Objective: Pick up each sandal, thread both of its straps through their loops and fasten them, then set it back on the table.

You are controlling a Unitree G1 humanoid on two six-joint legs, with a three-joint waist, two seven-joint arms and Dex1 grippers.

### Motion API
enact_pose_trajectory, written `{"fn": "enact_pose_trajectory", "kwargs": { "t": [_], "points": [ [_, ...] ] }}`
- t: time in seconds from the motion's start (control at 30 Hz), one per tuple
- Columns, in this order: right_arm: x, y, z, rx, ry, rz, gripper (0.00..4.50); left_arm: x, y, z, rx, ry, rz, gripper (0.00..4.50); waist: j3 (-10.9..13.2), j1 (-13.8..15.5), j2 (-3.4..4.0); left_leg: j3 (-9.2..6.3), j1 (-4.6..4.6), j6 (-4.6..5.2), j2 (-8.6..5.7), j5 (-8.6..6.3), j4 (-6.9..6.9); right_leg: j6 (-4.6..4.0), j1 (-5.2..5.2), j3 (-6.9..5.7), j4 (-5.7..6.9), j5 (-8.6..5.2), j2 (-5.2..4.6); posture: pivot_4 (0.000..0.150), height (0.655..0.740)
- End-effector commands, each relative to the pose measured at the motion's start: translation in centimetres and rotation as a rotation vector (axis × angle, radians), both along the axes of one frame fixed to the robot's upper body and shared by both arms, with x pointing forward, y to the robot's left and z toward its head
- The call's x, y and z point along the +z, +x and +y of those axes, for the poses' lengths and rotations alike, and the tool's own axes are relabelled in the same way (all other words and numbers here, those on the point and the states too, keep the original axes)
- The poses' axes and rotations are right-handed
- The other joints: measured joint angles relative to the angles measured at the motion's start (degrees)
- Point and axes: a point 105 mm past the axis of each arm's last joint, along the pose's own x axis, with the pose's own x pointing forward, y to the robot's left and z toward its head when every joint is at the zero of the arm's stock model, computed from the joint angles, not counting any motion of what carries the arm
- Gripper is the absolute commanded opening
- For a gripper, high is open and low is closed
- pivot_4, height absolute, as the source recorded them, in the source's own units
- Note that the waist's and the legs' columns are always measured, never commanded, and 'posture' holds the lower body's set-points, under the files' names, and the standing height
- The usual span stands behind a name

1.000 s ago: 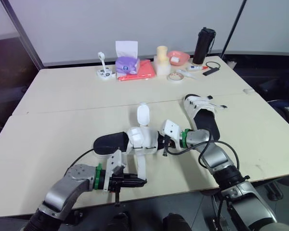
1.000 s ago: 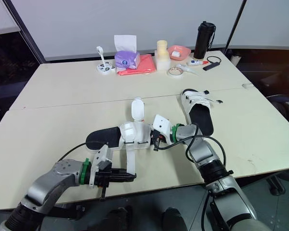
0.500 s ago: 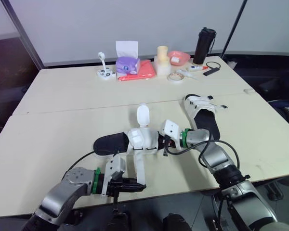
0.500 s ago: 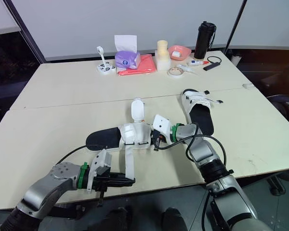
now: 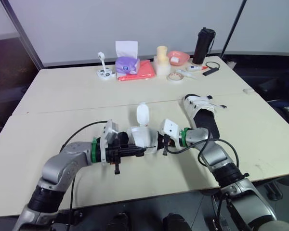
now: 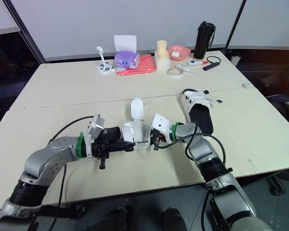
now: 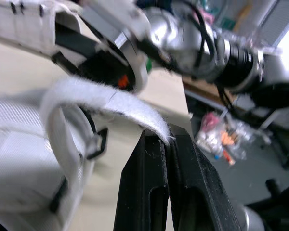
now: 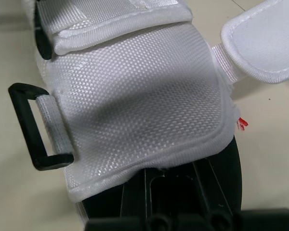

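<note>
A white sandal (image 5: 144, 138) with a black sole lies mid-table between my two grippers. My left gripper (image 5: 139, 151) is over its heel end, shut on the end of a white strap (image 7: 111, 101) that curves back over the upper. My right gripper (image 5: 160, 143) is shut on the sandal's toe end, with the woven upper (image 8: 135, 96) and a black loop (image 8: 33, 127) just in front of it. Another strap (image 5: 142, 115) stands upright off the far side. The second sandal (image 5: 201, 115) lies to the right.
Along the table's far edge stand a purple tissue box (image 5: 126, 65), a red cloth (image 5: 144, 71), a cream container (image 5: 162, 58), a pink bowl (image 5: 178, 57), a tape roll (image 5: 174, 77) and a black bottle (image 5: 203, 45). A seam (image 5: 62, 111) splits the table.
My left gripper has carried the strap from near the table's front edge up and over the sandal's heel end, so the strap now curves back over the upper. The right gripper has stayed put.
</note>
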Motion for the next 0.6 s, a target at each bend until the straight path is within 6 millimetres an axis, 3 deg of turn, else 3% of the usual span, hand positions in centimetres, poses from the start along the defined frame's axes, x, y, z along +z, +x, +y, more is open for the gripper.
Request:
{"fn": "enact_pose_trajectory", "kwargs": {
  "t": [0.03, 0.17, 0.33, 0.53, 0.6],
  "points": [
    [-2.4, -0.5, -0.2, -0.005, -0.057, 0.069, 0.00, 2.6, 1.3, 0.1, 0.028, -0.080, -0.036, 0.07, 0.00, 0.01, -0.01, 0.00, 0.00, -0.01, -0.07, 0.00, 0.00, 0.00, 0.00, 0.00, 0.02, 0.00, 0.00, 0.150, 0.7400],
    [-2.3, -0.5, -0.2, -0.007, -0.056, 0.066, 0.00, 2.9, 3.1, -0.2, 0.075, -0.118, 0.005, 0.07, 0.01, 0.03, -0.02, -0.02, 0.00, -0.05, -0.12, 0.03, 0.02, 0.00, -0.01, 0.00, 0.06, 0.00, 0.01, 0.150, 0.7400],
    [-2.2, -0.4, -0.1, -0.011, -0.053, 0.062, 0.00, 1.3, 5.4, 0.0, 0.176, -0.119, 0.085, 0.07, 0.01, 0.04, -0.02, -0.02, 0.00, -0.07, -0.15, 0.05, 0.04, 0.01, 0.00, 0.00, 0.08, 0.01, 0.01, 0.150, 0.7400],
    [-2.3, -0.5, -0.2, -0.017, -0.052, 0.063, 0.00, 0.0, 5.7, 0.1, 0.183, -0.108, 0.174, 0.07, 0.01, 0.05, -0.03, -0.01, 0.00, -0.08, -0.17, 0.05, 0.05, 0.01, 0.01, -0.02, 0.09, 0.01, 0.01, 0.150, 0.7400],
    [-2.4, -0.5, -0.2, -0.019, -0.051, 0.063, 0.00, -0.3, 5.7, 0.1, 0.181, -0.106, 0.200, 0.66, 0.01, 0.03, -0.03, -0.02, 0.00, -0.09, -0.17, 0.06, 0.05, 0.01, 0.01, -0.01, 0.10, 0.01, 0.01, 0.150, 0.7400]
  ]
}}
